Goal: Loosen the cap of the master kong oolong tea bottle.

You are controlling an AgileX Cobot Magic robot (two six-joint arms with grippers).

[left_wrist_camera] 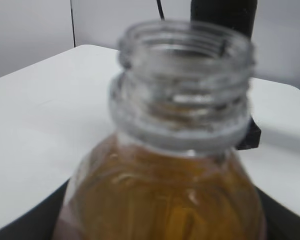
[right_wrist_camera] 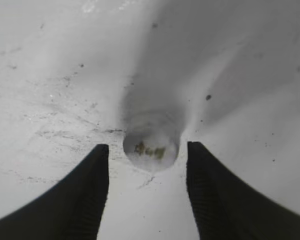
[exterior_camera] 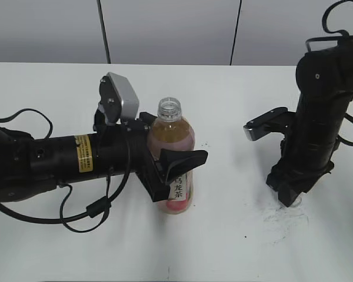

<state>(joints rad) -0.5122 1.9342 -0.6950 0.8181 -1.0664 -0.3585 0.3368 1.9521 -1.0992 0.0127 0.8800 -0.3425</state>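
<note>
A: What could have gone wrong at this point, starting with the largest item?

B: The master kong oolong tea bottle (exterior_camera: 174, 167) stood upright on the worktop (exterior_camera: 235, 247), clamped at its body by the left claw (exterior_camera: 167, 158). Its threaded neck was open. Any tilt or squeeze from that arm would likely have spilled tea.

A: And the right arm?

B: The right claw (right_wrist_camera: 147, 165) pointed down at the worktop, well apart from the bottle. Its jaws stood apart, one on each side of the cap (right_wrist_camera: 151, 148), which lay on the worktop with its brown mark up. The jaws did not appear to touch the cap. The cap was already off, so the loosening step was judged complete. A sideways move of the claw could have knocked the cap away.

A: What was hidden or hard to make out?

B: In the exterior view the right arm concealed the cap and the claw tips. The left wrist view was blurred and showed only the bottle's neck and shoulder; the left claw's pads were cut off. The far left jaw was hidden behind the bottle. The ribbing on the cap could not be resolved.
</note>
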